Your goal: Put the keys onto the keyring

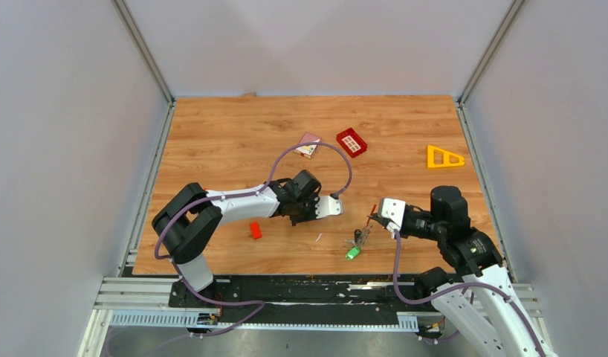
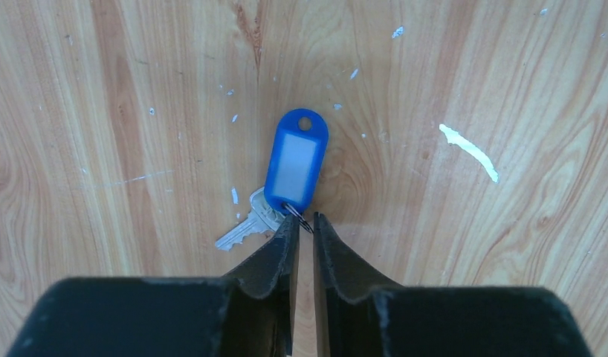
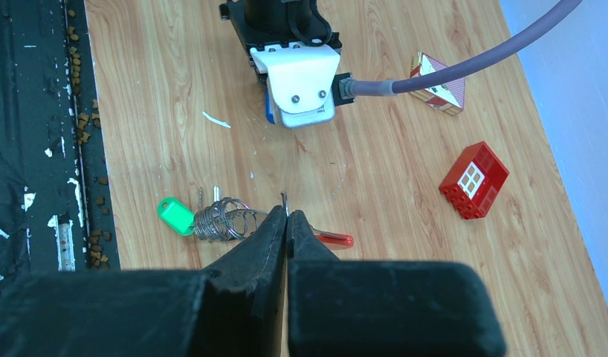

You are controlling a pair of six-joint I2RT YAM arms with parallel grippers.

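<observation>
A blue-tagged key [image 2: 296, 160] lies flat on the wood, its silver blade [image 2: 245, 227] pointing left. My left gripper [image 2: 305, 221] points down at it at a slant. The jaws are drawn in to a narrow gap, and the key's small wire ring [image 2: 304, 220] is caught between the tips. My right gripper [image 3: 286, 216] is shut on the thin metal wire of the keyring, whose glossy red piece [image 3: 334, 239] shows just to the right of the fingers. A green-tagged key [image 3: 175, 216] hangs beside a bunch of coiled rings [image 3: 223, 221] left of those fingers. The green key [image 1: 351, 253] also shows from above.
A small red block [image 1: 255, 230] lies near the left arm. A red gridded brick [image 1: 351, 141], a small house-shaped block [image 1: 308, 145] and a yellow triangle [image 1: 444, 157] sit further back. A purple cable [image 1: 316, 149] arcs over the left wrist. The table's front edge runs along a black rail [image 1: 301, 286].
</observation>
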